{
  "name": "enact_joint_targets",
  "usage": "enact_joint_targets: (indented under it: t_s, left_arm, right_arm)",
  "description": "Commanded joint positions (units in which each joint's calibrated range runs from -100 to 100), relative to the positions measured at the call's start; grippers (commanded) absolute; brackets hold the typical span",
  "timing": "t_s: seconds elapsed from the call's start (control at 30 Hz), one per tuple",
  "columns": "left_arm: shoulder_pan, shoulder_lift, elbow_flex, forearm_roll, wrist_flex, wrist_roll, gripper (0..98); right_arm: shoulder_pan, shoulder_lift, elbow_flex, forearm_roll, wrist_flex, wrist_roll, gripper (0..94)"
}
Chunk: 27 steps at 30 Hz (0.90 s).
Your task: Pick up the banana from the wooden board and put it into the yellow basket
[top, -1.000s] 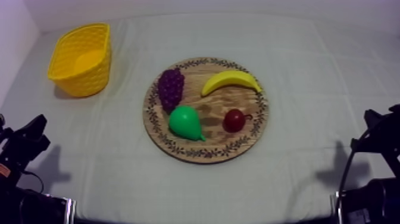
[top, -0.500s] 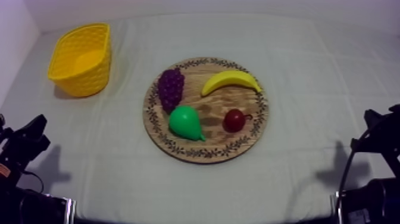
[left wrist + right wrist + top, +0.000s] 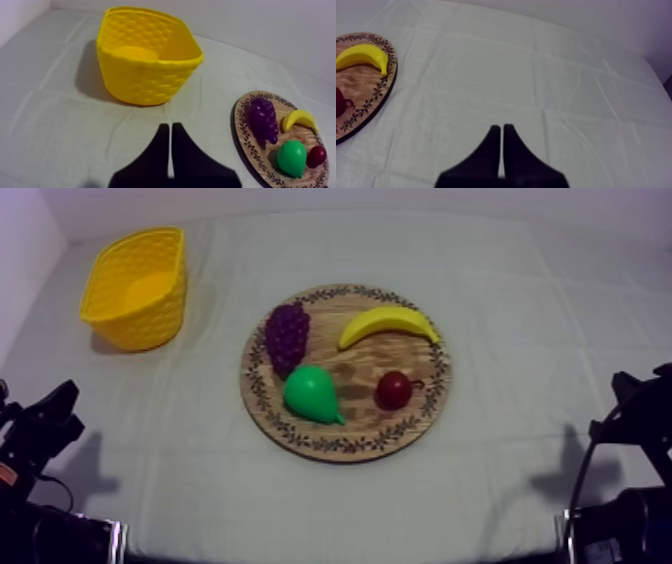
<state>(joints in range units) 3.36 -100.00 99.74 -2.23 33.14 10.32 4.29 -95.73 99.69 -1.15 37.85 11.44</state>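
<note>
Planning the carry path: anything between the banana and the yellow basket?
Yes. In the top view the bunch of grapes lies on the wooden board, on the side of the banana toward the yellow basket. A straight, low carry would likely clip its far end. Between board and basket there is just bare cloth.

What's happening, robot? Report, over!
Left gripper shut, empty. Right gripper shut, empty. Banana on wooden board, untouched. Grapes between it and yellow basket.

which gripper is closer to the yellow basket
Left. The left gripper sits shut in front of the yellow basket; the right gripper rests at the opposite side, with the wooden board between it and the basket.
</note>
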Motion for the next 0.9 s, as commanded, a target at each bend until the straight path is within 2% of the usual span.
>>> enact_joint_targets:
  t_s: [0.0,0.27,0.87]
  left_arm:
    - [0.0,0.0,0.0,0.01,0.0,0.0,0.1]
    - [0.0,0.0,0.0,0.01,0.0,-1.1,0.1]
    - [0.0,0.0,0.0,0.01,0.0,-0.3,0.1]
  right_arm:
    - [0.0,0.0,0.0,0.0,0.1,0.0,0.3]
    - [0.0,0.0,0.0,0.0,0.1,0.0,0.3]
    - [0.0,0.0,0.0,0.0,0.1,0.0,0.3]
